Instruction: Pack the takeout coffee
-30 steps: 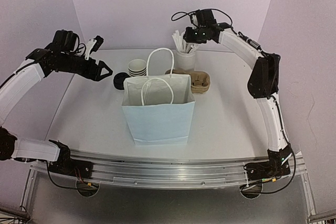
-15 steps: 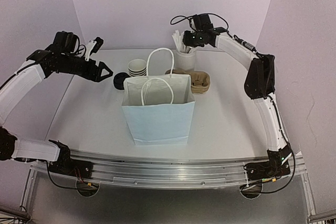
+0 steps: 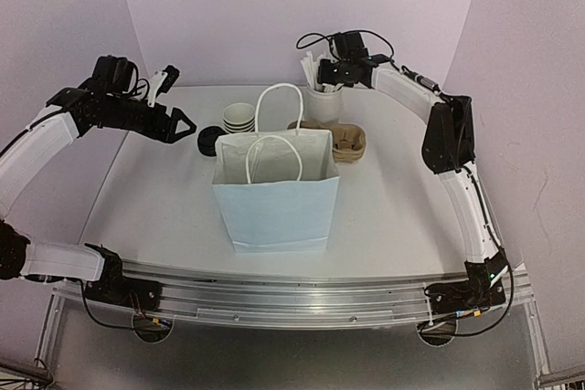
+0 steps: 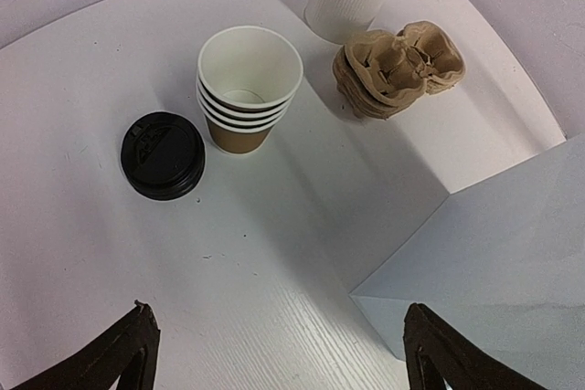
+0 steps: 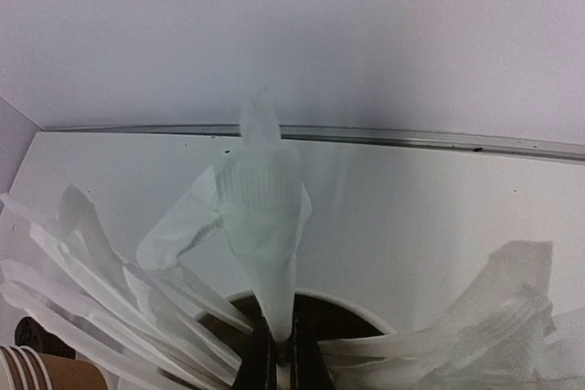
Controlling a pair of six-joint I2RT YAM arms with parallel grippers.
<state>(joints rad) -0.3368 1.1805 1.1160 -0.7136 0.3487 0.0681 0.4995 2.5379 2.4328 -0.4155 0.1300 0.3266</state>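
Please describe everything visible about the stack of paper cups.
The stack of paper cups is several nested cups, brown kraft outside, with white rims and insides. It stands upright, mouth up, without a lid, and the top cup is empty. It rests on the white table, apart from the black lids beside it.

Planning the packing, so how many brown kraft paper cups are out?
4, nested in one upright stack of brown kraft paper cups, between the round black plastic lids and the brown pulp cup carriers. Others may be hidden behind the pale blue paper bag.
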